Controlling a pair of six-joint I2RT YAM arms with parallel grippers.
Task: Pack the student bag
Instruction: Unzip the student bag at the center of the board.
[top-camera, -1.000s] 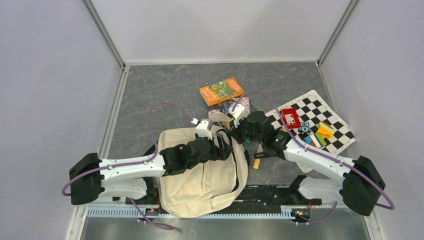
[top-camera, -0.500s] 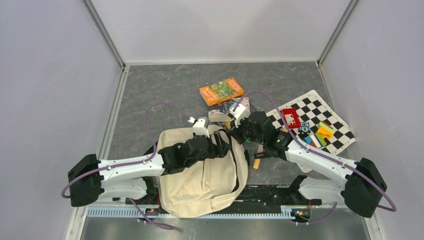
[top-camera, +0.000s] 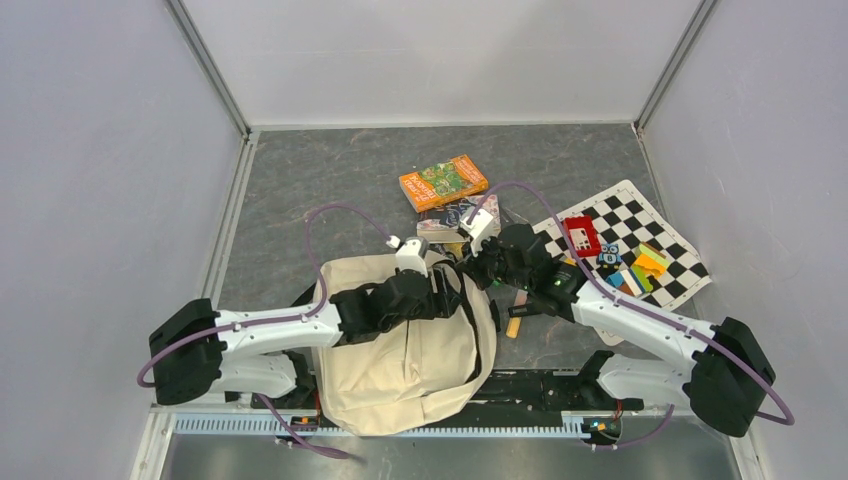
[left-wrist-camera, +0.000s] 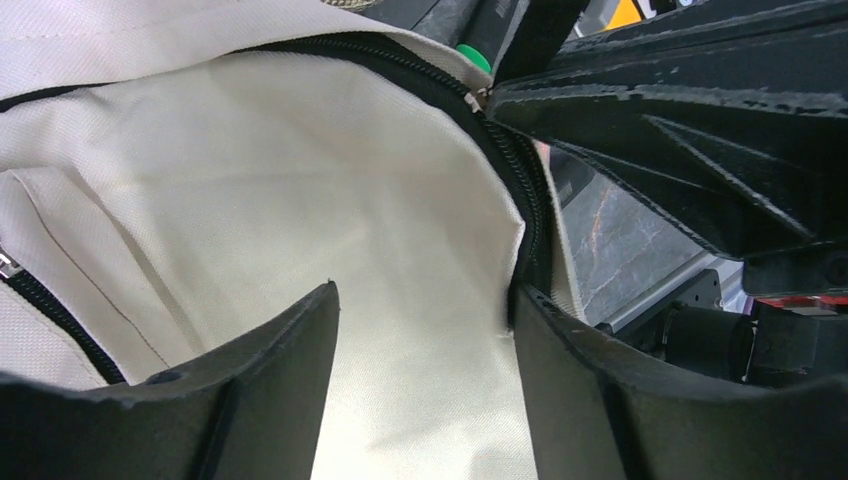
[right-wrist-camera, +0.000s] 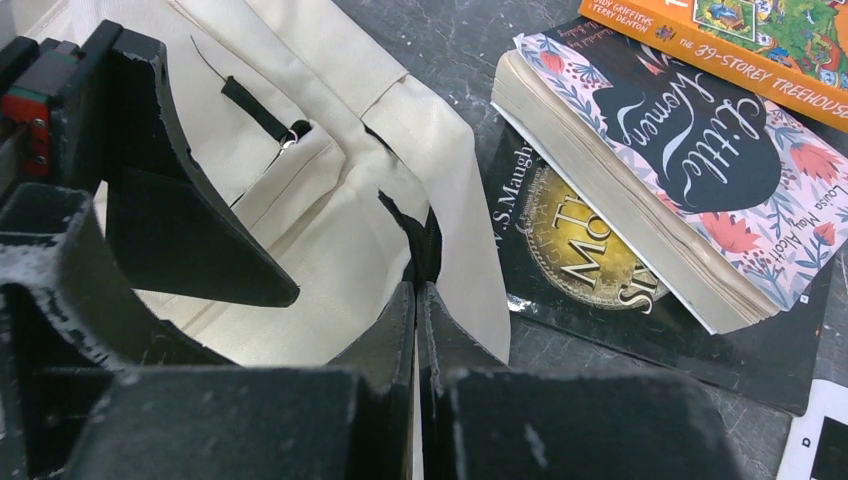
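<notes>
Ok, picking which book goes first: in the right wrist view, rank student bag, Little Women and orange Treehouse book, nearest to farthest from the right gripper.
1. student bag, edge pinched in the right gripper.
2. Little Women, lying to the right.
3. orange Treehouse book, beyond it, top right.

It was a robot lab test cell (not a home): plain pale walls (top-camera: 100, 200) and aluminium corner posts (top-camera: 207, 70) boxed in a dark stone-look tabletop (top-camera: 330, 180). Left arm (top-camera: 270, 335) and right arm (top-camera: 640, 325) were bolted at its near edge, with purple cables (top-camera: 330, 215) looping.
</notes>
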